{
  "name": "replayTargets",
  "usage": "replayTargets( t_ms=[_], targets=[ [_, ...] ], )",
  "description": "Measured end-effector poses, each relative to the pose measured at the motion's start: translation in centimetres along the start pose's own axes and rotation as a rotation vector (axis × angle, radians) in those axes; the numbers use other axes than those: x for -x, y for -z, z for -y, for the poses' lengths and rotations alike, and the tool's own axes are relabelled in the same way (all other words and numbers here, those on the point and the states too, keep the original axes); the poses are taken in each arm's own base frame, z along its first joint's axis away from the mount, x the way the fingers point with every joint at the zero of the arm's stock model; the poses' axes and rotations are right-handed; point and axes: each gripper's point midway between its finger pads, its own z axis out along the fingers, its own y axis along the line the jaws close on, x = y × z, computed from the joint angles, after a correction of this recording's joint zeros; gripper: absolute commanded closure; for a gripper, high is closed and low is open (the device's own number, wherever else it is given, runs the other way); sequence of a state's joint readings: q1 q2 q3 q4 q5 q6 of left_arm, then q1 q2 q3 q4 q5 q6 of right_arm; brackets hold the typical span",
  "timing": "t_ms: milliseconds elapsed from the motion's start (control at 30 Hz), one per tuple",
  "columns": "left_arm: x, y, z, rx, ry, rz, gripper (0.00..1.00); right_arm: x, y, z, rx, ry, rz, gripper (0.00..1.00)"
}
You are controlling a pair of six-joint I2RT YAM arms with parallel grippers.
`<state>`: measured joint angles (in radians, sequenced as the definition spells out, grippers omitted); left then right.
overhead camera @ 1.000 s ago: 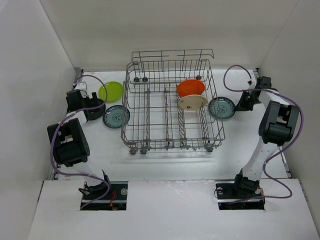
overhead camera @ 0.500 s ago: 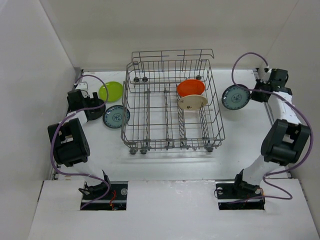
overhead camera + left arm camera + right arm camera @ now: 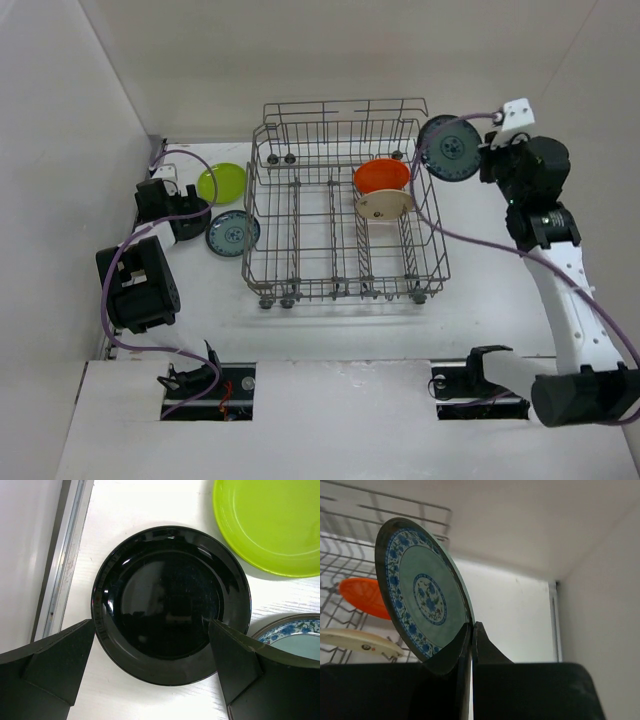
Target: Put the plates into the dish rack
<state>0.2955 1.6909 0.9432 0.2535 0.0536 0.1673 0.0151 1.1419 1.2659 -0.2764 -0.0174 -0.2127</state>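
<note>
Top view looks down from high behind; wrist views sit close, the right sharing the dish rack (image 3: 310,225).

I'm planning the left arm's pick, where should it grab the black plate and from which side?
Pinch the rim of the black plate from above, on the side away from the green plate. It lies flat, so only its raised rim offers a hold.

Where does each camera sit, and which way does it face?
Top external: above, behind the bases, facing down at the dish rack; left arm, right arm show.
Left wrist: straight down on the black plate; open left tool frames it.
Right wrist: along the shut right tool to its gripped teal plate, rack behind.
Shared: top and right wrist both show that teal plate.
</note>
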Motion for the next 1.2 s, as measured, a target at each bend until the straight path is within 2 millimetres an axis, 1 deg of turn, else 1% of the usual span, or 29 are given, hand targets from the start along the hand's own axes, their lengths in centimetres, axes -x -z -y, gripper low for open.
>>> replayTargets(
  t_ms=[67, 133, 200, 333, 400, 533, 700, 867, 1000, 1100, 1200],
  targets=[
    [0.0, 0.0, 0.0, 0.001, -0.001, 0.0, 0.0, 1.7, 1.0, -2.8, 0.076, 0.111, 0.084, 1.0],
    [0.0, 0.0, 0.0, 0.001, -0.001, 0.0, 0.0, 1.9, 1.9, -5.5, 0.158, 0.22, 0.133, 1.0],
    [0.0, 0.0, 0.0, 0.001, -0.001, 0.0, 0.0, 1.1, 2.6, -7.9, 0.242, 0.32, 0.155, 1.0],
    [0.0, 0.0, 0.0, 0.001, -0.001, 0.0, 0.0, -0.9, 3.0, -10.9, 0.366, 0.492, 0.18, 1.0],
    [0.0, 0.0, 0.0, 0.001, -0.001, 0.0, 0.0, -1.7, 3.3, -12.0, 0.416, 0.572, 0.199, 1.0],
    [0.0, 0.0, 0.2, -0.001, -0.004, 0.0, 0.0, -2.7, 4.0, -13.9, 0.496, 0.71, 0.262, 1.0],
    [0.0, 0.0, 0.2, 0.001, -0.004, 0.001, 0.0, -4.3, 5.0, -16.3, 0.585, 0.83, 0.347, 1.0],
    [0.0, 0.0, 0.1, 0.004, -0.004, 0.0, 0.0, -5.8, 5.5, -18.2, 0.648, 0.893, 0.376, 1.0],
    [0.0, 0.0, 0.1, 0.004, -0.004, 0.001, 0.0, -6.4, 5.8, -19.5, 0.68, 0.913, 0.38, 1.0],
    [0.1, 0.0, 0.1, 0.005, -0.004, 0.003, 0.0, -6.8, 5.7, -19.9, 0.683, 0.919, 0.382, 1.0],
    [0.1, 0.0, 0.1, 0.005, -0.004, 0.004, 0.0, -8.1, 5.4, -20.0, 0.681, 0.927, 0.359, 1.0]
  ],
)
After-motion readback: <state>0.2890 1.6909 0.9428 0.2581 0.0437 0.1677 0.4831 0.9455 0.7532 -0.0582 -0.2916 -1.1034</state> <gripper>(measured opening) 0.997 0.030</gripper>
